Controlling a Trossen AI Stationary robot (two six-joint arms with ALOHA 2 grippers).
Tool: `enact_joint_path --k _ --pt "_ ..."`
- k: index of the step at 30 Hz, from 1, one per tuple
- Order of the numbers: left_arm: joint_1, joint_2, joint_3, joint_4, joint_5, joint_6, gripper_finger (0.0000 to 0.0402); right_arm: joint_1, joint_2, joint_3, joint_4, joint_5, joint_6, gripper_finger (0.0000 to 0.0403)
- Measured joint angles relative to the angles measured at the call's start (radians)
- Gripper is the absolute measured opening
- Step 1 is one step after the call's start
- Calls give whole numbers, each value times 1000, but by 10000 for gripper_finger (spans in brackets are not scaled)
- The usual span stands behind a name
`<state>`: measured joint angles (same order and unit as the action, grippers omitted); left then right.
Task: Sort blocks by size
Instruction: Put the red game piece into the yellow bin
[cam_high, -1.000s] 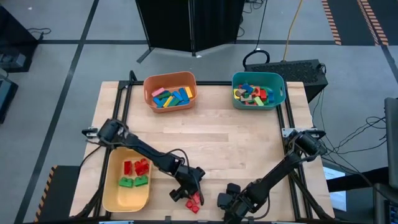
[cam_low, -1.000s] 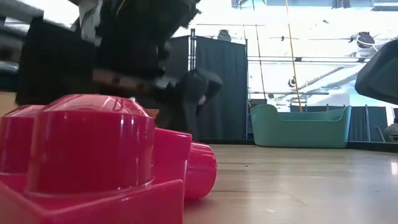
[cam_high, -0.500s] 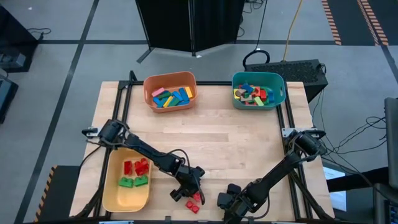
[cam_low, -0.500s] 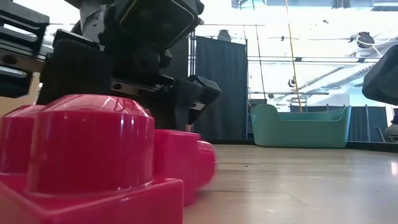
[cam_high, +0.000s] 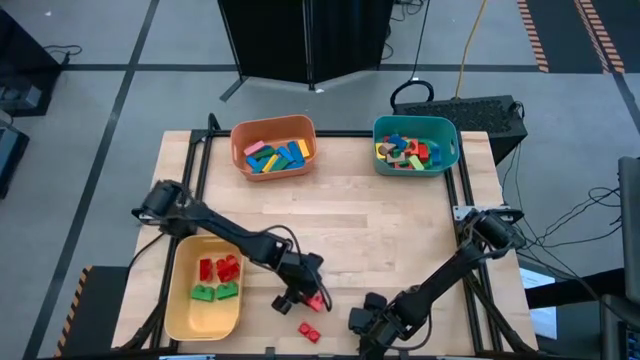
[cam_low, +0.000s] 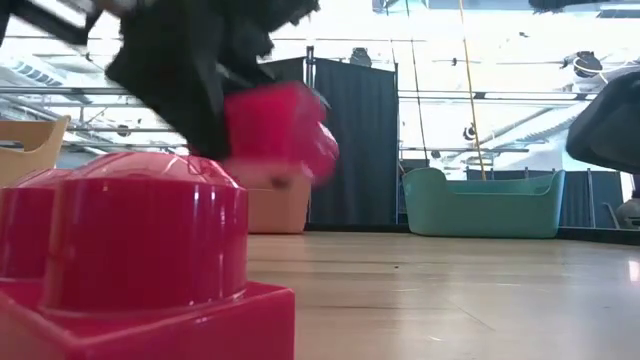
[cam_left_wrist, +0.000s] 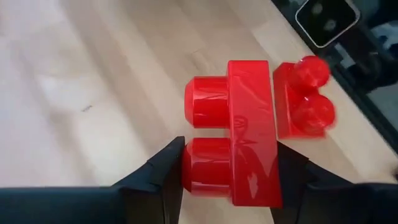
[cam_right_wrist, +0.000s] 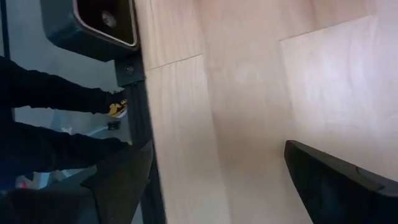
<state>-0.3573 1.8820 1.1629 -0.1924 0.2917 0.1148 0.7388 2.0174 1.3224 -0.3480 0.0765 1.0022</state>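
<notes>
My left gripper (cam_high: 305, 292) is shut on a red two-stud brick (cam_left_wrist: 239, 130) and holds it above the table near the front edge; the low view shows that brick (cam_low: 280, 130) in the air. A second red brick (cam_high: 308, 330) rests on its base on the table just nearer, and it fills the low view's foreground (cam_low: 130, 250). The yellow bin (cam_high: 190, 315) at front left holds red and green blocks. My right gripper (cam_high: 360, 322) stands open near the front edge, with only bare wood between its fingers (cam_right_wrist: 118, 180). My left gripper pinches the red brick between its two fingers. One finger is on the end of a stud (cam_left_wrist: 189, 174) and the other on the brick's underside (cam_left_wrist: 273, 177). The fingers slant down from above. The brick is lifted clear, turned on its side with its studs pointing sideways.
An orange bin (cam_high: 273, 147) with long blocks and a teal bin (cam_high: 415, 143) with small mixed blocks stand at the far edge. A black camera mount (cam_left_wrist: 326, 22) sits at the table's front edge. Bare wood lies between the bins and the grippers.
My left gripper has taken hold of one of the two red bricks that lay side by side, and has risen with it a little toward the far edge. That brick now hangs clear of the table. The other brick has stayed where it was.
</notes>
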Motion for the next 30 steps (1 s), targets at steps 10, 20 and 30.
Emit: enact_joint_path --k 10,20,30 --pt "20 -262 0 -227 -151 -6 166 -56 0 0 -14 3 -102 357" --pt "15 -421 0 -471 -250 -205 168 -104 0 0 -13 2 -135 357" --pt "-56 -533 1 -850 -301 -426 168 -140 0 0 -29 1 -134 357"
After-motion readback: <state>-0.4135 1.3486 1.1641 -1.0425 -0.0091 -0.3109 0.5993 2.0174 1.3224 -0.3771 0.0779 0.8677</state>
